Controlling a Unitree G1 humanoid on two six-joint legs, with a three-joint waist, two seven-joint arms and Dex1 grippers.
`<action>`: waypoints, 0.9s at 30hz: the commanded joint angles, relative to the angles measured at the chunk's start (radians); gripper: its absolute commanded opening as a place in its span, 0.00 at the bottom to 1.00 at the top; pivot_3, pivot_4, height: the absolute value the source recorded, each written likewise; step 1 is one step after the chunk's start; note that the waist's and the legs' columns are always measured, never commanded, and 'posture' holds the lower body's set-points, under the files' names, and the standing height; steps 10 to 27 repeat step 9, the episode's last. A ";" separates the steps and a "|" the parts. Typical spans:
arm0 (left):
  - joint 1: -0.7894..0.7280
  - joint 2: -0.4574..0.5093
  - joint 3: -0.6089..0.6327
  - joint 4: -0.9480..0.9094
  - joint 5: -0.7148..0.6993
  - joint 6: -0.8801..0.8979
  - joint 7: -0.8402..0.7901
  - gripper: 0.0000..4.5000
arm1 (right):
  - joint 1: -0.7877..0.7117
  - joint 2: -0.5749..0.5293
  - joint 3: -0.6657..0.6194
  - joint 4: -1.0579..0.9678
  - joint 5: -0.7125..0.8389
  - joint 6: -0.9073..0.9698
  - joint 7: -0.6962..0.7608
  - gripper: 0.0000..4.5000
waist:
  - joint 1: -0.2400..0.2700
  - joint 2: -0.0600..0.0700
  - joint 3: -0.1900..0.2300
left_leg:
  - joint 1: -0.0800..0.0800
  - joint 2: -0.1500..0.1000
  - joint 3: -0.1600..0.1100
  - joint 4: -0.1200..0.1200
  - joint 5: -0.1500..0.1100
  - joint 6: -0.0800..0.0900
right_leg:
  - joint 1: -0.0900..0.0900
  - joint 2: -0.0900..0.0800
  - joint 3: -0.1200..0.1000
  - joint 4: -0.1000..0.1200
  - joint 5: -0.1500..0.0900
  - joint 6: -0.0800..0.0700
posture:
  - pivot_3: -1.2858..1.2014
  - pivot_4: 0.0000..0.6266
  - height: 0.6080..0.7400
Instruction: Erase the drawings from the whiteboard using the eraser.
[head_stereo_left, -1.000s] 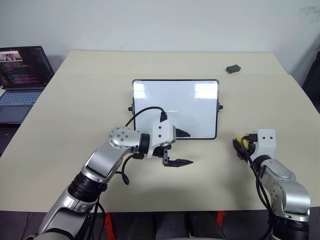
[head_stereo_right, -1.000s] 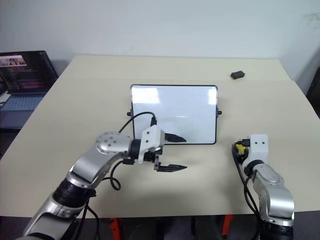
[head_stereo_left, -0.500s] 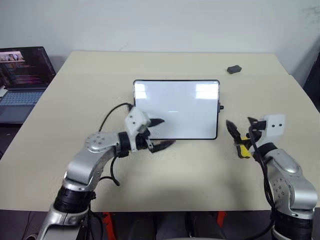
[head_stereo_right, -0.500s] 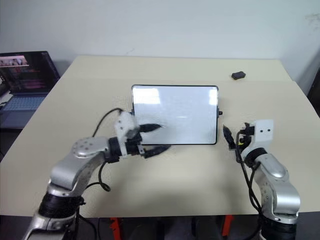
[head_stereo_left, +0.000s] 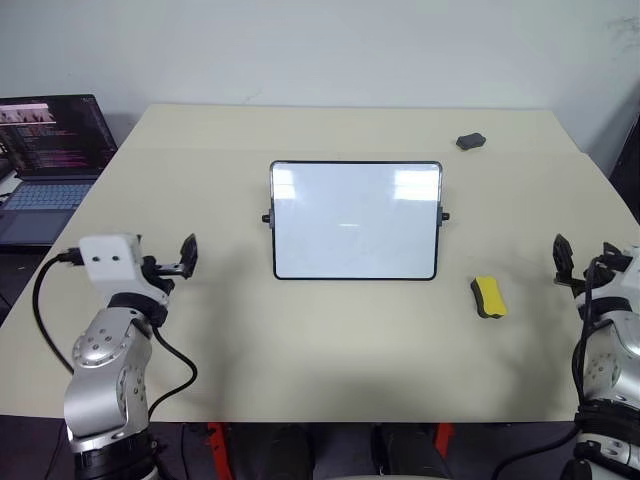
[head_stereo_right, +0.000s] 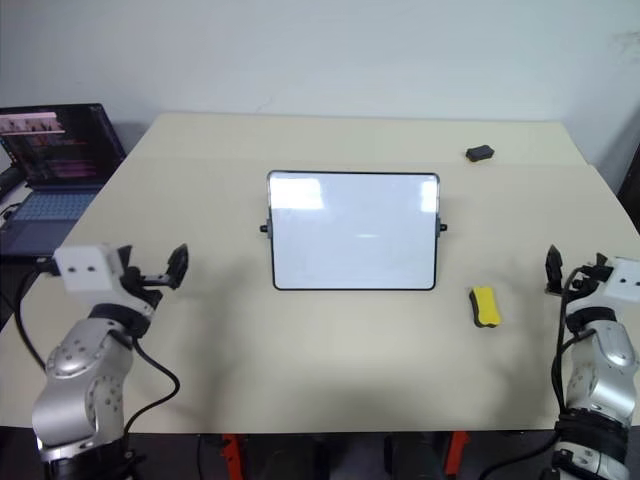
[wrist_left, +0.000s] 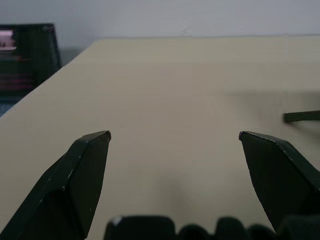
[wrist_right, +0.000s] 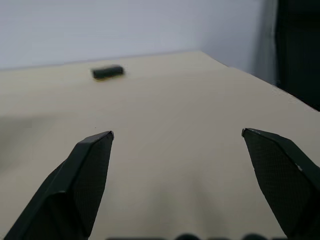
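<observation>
The whiteboard (head_stereo_left: 355, 220) lies in the middle of the table, black-framed. Its white face carries only glare, and no drawings show on it. The eraser (head_stereo_left: 488, 296), a yellow block on a black base, rests on the table just right of the board's near right corner, touching nothing. My left gripper (head_stereo_left: 172, 262) hovers open far left of the board, with bare table between its fingers (wrist_left: 85, 170). My right gripper (head_stereo_left: 588, 265) stands open at the table's right side, well right of the eraser and holding nothing.
A small dark grey lump (head_stereo_left: 470, 142) lies near the far right corner of the table. An open laptop (head_stereo_left: 45, 150) sits on a lower surface beyond the table's left edge. Wide bare tabletop (head_stereo_left: 330, 340) lies in front of the board.
My right gripper opened, let the eraser down on the table and swung away to the right. My left arm swung from the board's front edge out to the left.
</observation>
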 joint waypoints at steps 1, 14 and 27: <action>0.003 -0.018 -0.050 -0.067 0.011 -0.030 0.017 1.00 | -0.002 -0.033 -0.004 0.062 -0.003 -0.071 0.019 0.99 | 0.000 0.001 0.000 | 0.000 0.000 0.000 0.000 0.000 0.000 | 0.000 0.000 0.000 0.000 0.000 0.000 | 0.52 0.24 1.00; 0.038 -0.054 -0.080 -0.072 0.003 -0.038 0.047 1.00 | 0.087 0.013 0.017 0.001 0.012 -0.087 -0.015 0.99 | -0.001 0.002 -0.003 | 0.000 0.001 0.001 -0.001 0.000 0.000 | 0.000 0.000 0.001 0.000 0.000 0.000 | 0.52 0.24 1.00; 0.038 -0.054 -0.080 -0.072 0.003 -0.038 0.047 1.00 | 0.087 0.013 0.017 0.001 0.012 -0.087 -0.015 0.99 | -0.001 0.002 -0.003 | 0.000 0.001 0.001 -0.001 0.000 0.000 | 0.000 0.000 0.001 0.000 0.000 0.000 | 0.52 0.24 1.00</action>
